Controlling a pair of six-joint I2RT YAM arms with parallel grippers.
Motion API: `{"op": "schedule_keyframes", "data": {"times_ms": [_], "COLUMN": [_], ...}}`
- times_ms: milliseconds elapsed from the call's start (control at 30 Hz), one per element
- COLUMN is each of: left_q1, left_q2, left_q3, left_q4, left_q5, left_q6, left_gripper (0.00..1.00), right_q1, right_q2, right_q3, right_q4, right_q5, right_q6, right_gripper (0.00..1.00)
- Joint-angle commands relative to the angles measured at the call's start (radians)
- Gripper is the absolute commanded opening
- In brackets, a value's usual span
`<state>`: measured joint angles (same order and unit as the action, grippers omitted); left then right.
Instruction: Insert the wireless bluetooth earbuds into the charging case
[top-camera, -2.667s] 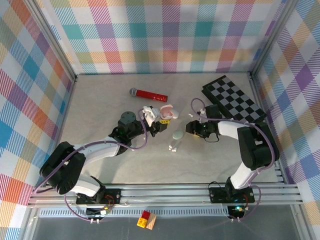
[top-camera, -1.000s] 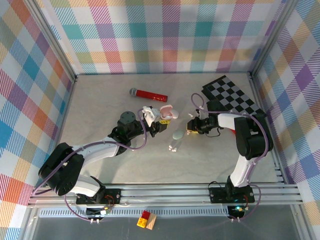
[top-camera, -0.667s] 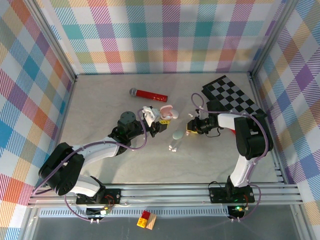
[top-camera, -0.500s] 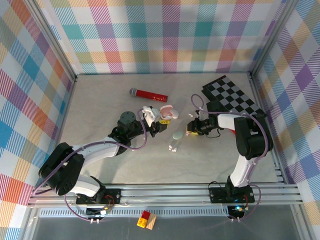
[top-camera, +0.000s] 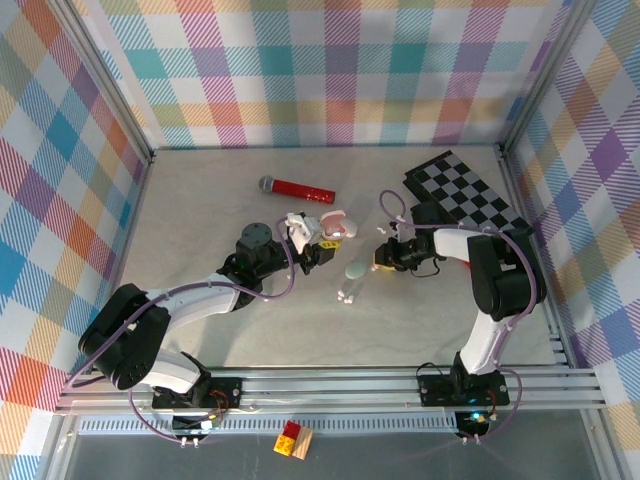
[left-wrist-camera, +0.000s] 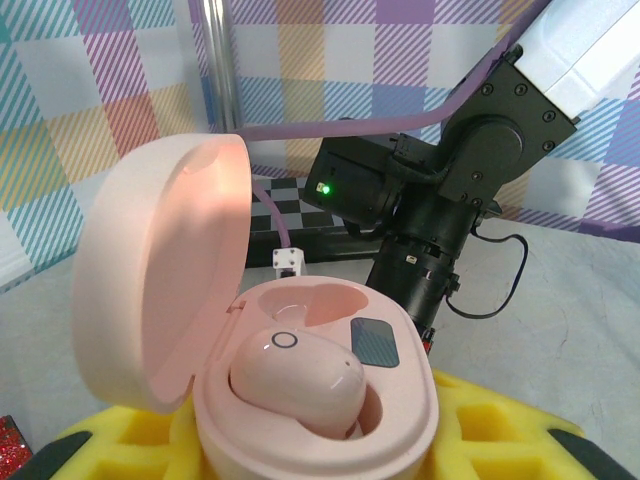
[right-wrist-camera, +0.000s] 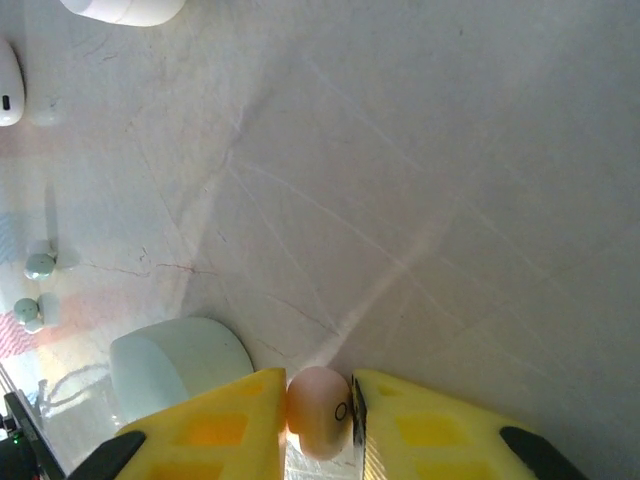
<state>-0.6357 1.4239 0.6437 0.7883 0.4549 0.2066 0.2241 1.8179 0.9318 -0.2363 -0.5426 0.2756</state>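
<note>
The pink charging case (left-wrist-camera: 330, 400) stands open with its lid (left-wrist-camera: 150, 270) tipped back, and my left gripper (left-wrist-camera: 315, 445) is shut on its base between yellow fingers (left-wrist-camera: 520, 440). One pink earbud (left-wrist-camera: 295, 380) rests in the near socket; the far socket (left-wrist-camera: 300, 305) is empty. In the top view the case (top-camera: 337, 222) is at mid-table with the left gripper (top-camera: 318, 245) beside it. My right gripper (right-wrist-camera: 318, 400) is down at the table, shut on a second pink earbud (right-wrist-camera: 318, 425). This right gripper (top-camera: 380, 262) sits just right of a pale green case (top-camera: 356, 270).
The pale green case (right-wrist-camera: 180, 370) lies a little way off from my right gripper's left finger. Two small pale green earbuds (right-wrist-camera: 35, 285) lie further left; they show as pale bits (top-camera: 345, 296) from above. A red microphone (top-camera: 298, 188) and a checkered board (top-camera: 470, 200) lie at the back.
My right gripper's fingers have drawn together onto the pink earbud on the table. The left gripper and the pink case have not moved.
</note>
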Motion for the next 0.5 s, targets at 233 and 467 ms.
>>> {"op": "schedule_keyframes", "data": {"times_ms": [233, 467], "left_q1": [0.005, 0.005], "left_q2": [-0.007, 0.002], "left_q3": [-0.012, -0.011], "left_q4": [0.037, 0.041], "left_q5": [0.011, 0.005], "left_q6": [0.015, 0.015], "left_gripper": [0.33, 0.33], "right_q1": [0.034, 0.040], "right_q2": [-0.078, -0.227], "right_q3": [-0.014, -0.059], "right_q4": [-0.068, -0.061], "right_q5": [0.122, 0.190], "right_q6": [-0.015, -0.015], "right_gripper": [0.18, 0.17]}}
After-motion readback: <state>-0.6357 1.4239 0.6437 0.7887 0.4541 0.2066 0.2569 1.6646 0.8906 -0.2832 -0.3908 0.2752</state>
